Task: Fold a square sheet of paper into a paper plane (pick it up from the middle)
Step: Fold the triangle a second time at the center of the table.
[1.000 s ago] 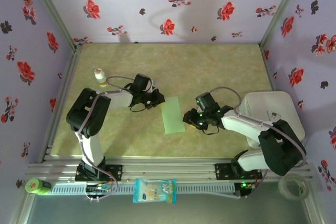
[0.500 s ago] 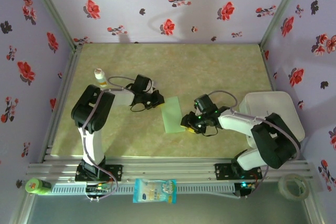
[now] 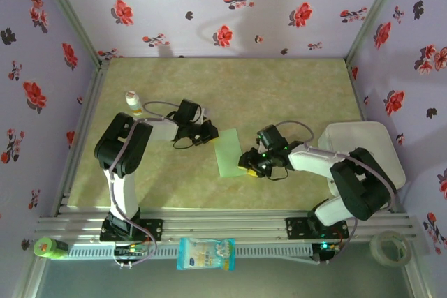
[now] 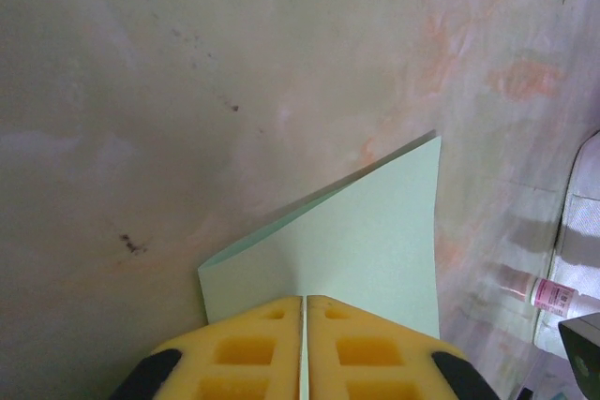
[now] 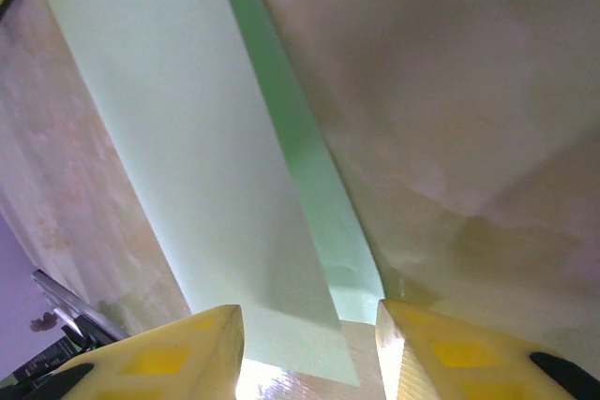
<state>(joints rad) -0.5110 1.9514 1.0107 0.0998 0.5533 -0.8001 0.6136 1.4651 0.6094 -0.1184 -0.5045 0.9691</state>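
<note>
— Where's the paper [image 3: 229, 152]?
— Folded, midway on the mottled beige table [image 3: 279, 88]; lilac flowered walls [image 3: 244, 5] around.
— Grippers?
— Left gripper [image 3: 212, 132] pressed together at its left edge; right gripper [image 3: 245, 167] spread astride its near right edge.

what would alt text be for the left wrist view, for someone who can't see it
Two yellow fingers, pressed shut, pinch the near edge of a thin pale mint-green folded paper sheet that stretches away over a mottled beige tabletop. A small white bottle with a pink label lies at the right edge.
</note>
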